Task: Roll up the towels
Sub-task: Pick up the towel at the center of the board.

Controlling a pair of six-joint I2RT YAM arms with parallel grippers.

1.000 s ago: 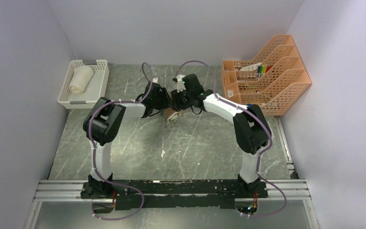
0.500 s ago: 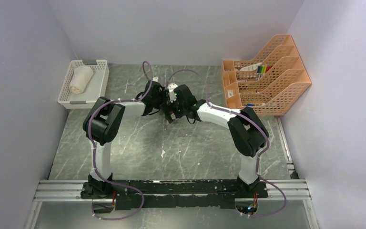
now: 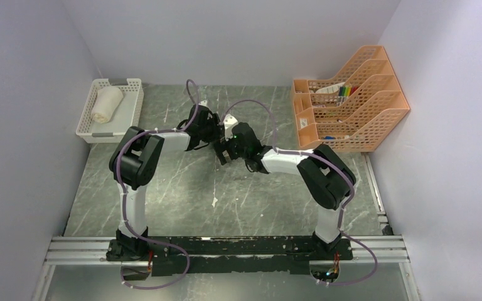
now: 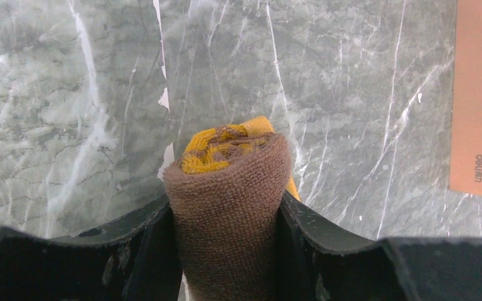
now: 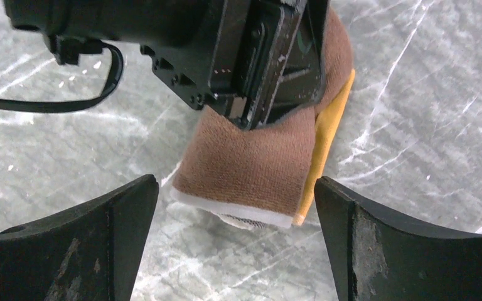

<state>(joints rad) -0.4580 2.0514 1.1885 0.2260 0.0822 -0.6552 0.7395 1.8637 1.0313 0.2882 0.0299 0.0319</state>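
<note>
Mid-table (image 3: 182, 188), ahead of the arm bases: brown towel (image 4: 229, 207) rolled into a tight cylinder, mustard-yellow reverse spiralling at its free end. Long axis across the left gripper (image 4: 226, 213), free end poking past the fingertips away from the right gripper (image 5: 235, 188). Resting on the marble or just above it, cannot tell. Left gripper clenched on the roll, one finger pressed to each side. Right gripper spread wide, fingers flanking the roll's hemmed end without touching. Both arms bent at the elbow and folded inward, wrists almost meeting. Farther back, left: white basket (image 3: 88, 119) with the rolled cream-white towel (image 3: 107, 103) inside. Far right: orange file rack (image 3: 376, 119), well apart
</note>
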